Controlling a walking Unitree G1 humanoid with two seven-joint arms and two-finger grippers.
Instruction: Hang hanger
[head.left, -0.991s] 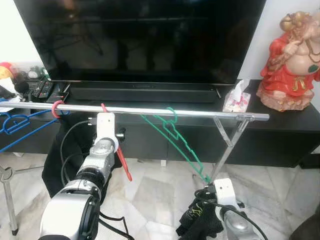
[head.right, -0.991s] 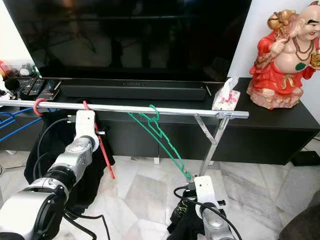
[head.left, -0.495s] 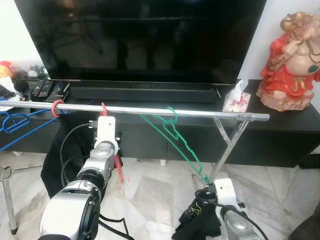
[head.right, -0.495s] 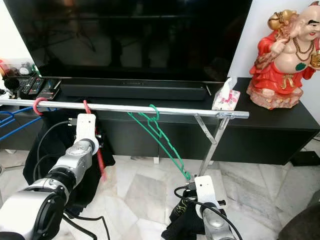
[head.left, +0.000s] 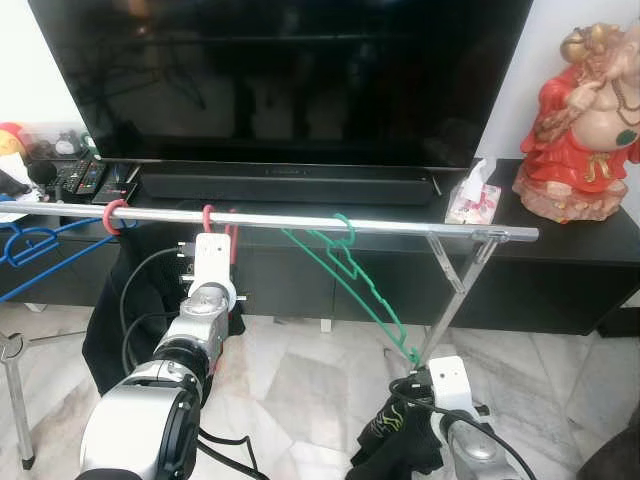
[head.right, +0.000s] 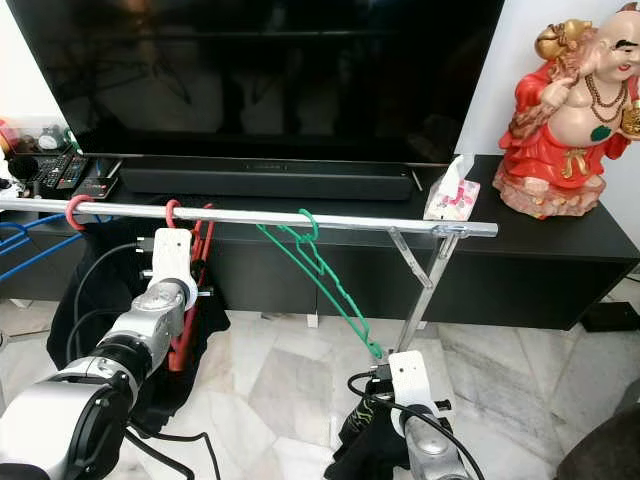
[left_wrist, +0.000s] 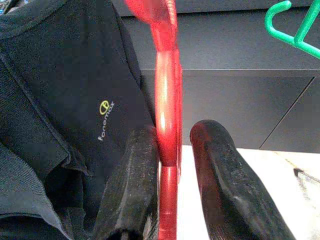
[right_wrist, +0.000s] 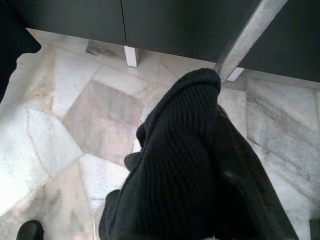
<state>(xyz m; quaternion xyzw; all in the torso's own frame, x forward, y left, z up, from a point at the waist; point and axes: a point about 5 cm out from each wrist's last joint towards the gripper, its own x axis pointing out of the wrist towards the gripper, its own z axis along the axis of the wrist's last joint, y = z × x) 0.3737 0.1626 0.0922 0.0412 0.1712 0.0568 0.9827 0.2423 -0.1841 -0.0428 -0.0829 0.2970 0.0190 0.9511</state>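
The robot has silver, ribbed cylindrical arms ending in white wrist blocks, looped black cables alongside, and a left gripper (left_wrist: 172, 200) of thick matte-black rubbery fingers (left_wrist: 132, 190).

We're in a home living room: a big flat-screen television (head.left: 290, 80) spans the top of the frame on a long black TV cabinet (head.left: 560, 270), a soundbar (head.left: 285, 186) lying below the screen. At upper right a red laughing Buddha statue (head.left: 582, 125) stands beside a tissue pack (head.left: 472, 197), remote controls (head.left: 85, 178) clutter the far left, and there's marble tile floor (head.left: 300, 390) along the bottom, with a metal clothes rail (head.left: 300, 221) across the middle.
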